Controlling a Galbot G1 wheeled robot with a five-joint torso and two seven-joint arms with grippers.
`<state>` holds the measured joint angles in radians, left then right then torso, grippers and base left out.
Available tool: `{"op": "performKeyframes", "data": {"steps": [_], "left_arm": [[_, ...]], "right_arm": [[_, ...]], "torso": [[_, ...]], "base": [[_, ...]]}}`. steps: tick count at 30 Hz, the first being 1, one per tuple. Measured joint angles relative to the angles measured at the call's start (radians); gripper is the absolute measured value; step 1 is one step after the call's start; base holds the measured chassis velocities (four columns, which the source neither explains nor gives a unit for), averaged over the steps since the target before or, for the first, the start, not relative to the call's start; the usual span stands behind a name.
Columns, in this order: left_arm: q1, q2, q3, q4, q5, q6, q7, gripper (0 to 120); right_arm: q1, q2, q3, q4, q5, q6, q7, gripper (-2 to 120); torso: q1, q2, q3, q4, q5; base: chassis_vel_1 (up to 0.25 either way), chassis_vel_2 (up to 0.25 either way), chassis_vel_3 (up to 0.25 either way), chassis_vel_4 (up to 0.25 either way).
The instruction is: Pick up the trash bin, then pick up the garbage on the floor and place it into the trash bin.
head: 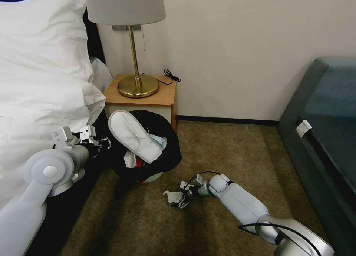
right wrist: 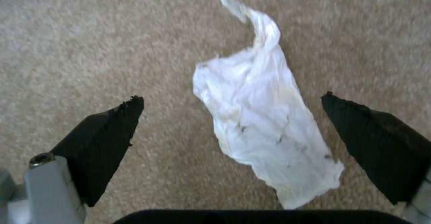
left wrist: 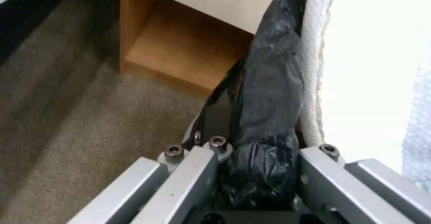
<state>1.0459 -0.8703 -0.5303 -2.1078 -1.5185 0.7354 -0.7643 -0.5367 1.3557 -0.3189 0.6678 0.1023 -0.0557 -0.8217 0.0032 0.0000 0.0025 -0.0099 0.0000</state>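
Reaching low, right hand (right wrist: 231, 99) straddles tissue (right wrist: 265, 126), fingers spread.

Brass lamp (head: 135, 56) on wooden nightstand (head: 142, 95), white pillow (head: 42, 59), black cable (head: 171, 76), teal sofa (head: 326, 111), brown carpet (head: 230, 152)

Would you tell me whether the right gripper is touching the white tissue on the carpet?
Apart: the right wrist view shows the right gripper open, carpet between each fingertip and the tissue.

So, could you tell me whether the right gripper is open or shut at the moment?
Open. The right gripper has its black fingers spread apart on either side of the white tissue, which lies on the carpet ungripped.
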Motion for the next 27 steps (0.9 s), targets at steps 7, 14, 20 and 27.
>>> {"op": "performKeyframes", "data": {"steps": [7, 14, 20, 27], "left_arm": [[0.0, -0.012, 0.004, 0.004, 0.016, 0.0, 0.006, 3], [-0.001, -0.012, 0.004, 0.004, 0.016, 0.0, 0.009, 3], [0.0, -0.014, 0.003, 0.004, 0.018, 0.0, 0.01, 3], [0.0, -0.012, 0.001, 0.002, 0.018, 0.0, 0.012, 3]], "right_arm": [[-0.004, 0.001, 0.002, -0.017, -0.017, 0.017, 0.014, 95], [-0.005, 0.004, 0.004, -0.029, -0.026, 0.021, 0.022, 83], [-0.006, 0.009, 0.005, -0.038, -0.047, 0.021, 0.031, 67], [-0.006, 0.015, 0.008, -0.052, -0.056, 0.031, 0.05, 53]], "torso": [[0.0, 0.0, 0.0, 0.0, -0.0001], [0.0, 0.0, 0.0, 0.0, 0.0], [0.0, 0.0, 0.0, 0.0, 0.0], [0.0, 0.0, 0.0, 0.0, 0.0]], "base": [[0.0, 0.0, 0.0, 0.0], [0.0, 0.0, 0.0, 0.0], [0.0, 0.0, 0.0, 0.0], [0.0, 0.0, 0.0, 0.0]]}}
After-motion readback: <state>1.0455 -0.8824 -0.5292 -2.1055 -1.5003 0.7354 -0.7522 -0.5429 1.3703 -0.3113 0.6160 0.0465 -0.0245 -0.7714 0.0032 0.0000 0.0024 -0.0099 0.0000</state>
